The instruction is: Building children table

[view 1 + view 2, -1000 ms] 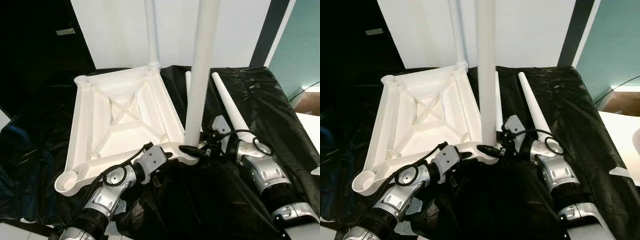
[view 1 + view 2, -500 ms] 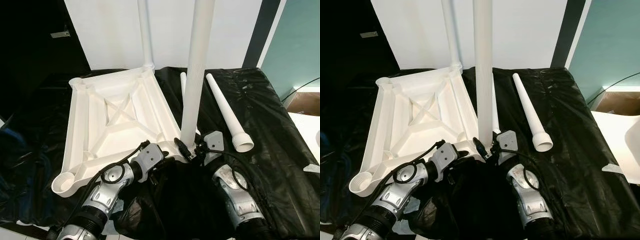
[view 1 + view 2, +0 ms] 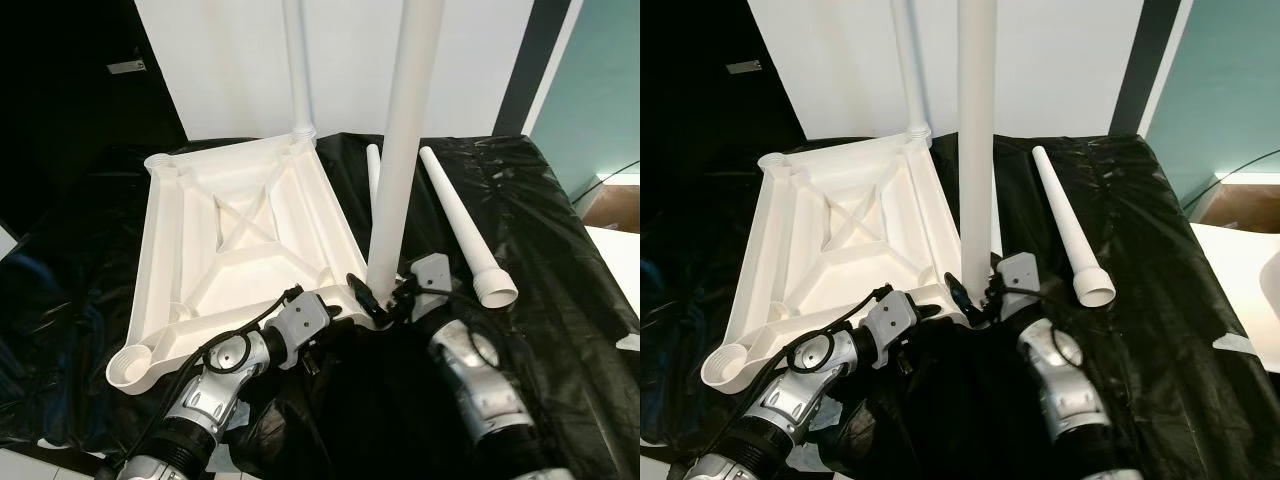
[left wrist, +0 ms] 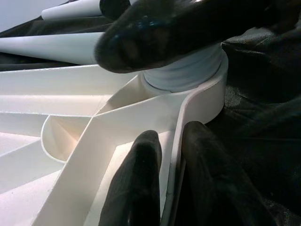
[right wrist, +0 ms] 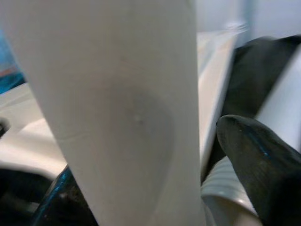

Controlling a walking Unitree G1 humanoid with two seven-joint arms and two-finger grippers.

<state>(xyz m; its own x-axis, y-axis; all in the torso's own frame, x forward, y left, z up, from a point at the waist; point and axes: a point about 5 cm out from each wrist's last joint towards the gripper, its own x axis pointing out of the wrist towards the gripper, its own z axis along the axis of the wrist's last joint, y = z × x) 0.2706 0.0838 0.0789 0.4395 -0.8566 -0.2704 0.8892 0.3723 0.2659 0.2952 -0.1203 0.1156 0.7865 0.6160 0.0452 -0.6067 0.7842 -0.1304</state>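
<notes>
A white table top (image 3: 160,260) lies upside down on a black plastic sheet (image 3: 560,240). One white leg (image 3: 298,70) stands in its far corner socket. A second leg (image 3: 400,150) stands upright in the near right corner socket. My left gripper (image 4: 173,136) is shut on the table top's rim (image 4: 197,101) just beside that socket, one finger (image 4: 136,183) on each side. My right gripper (image 3: 383,298) is open around the base of the near leg (image 5: 122,103), with a fingertip (image 5: 263,160) beside it. Two loose legs (image 3: 462,228) (image 3: 374,165) lie on the sheet beyond.
A white wall rises behind the table top, with a dark area to the left and a teal wall at the right. A white surface (image 3: 1250,290) shows at the right edge. The sheet covers the work table around the parts.
My right arm has swung in toward the middle while its gripper stayed at the leg's base, uncovering the loose leg's wide end. The camera has shifted slightly. The left gripper has kept its hold.
</notes>
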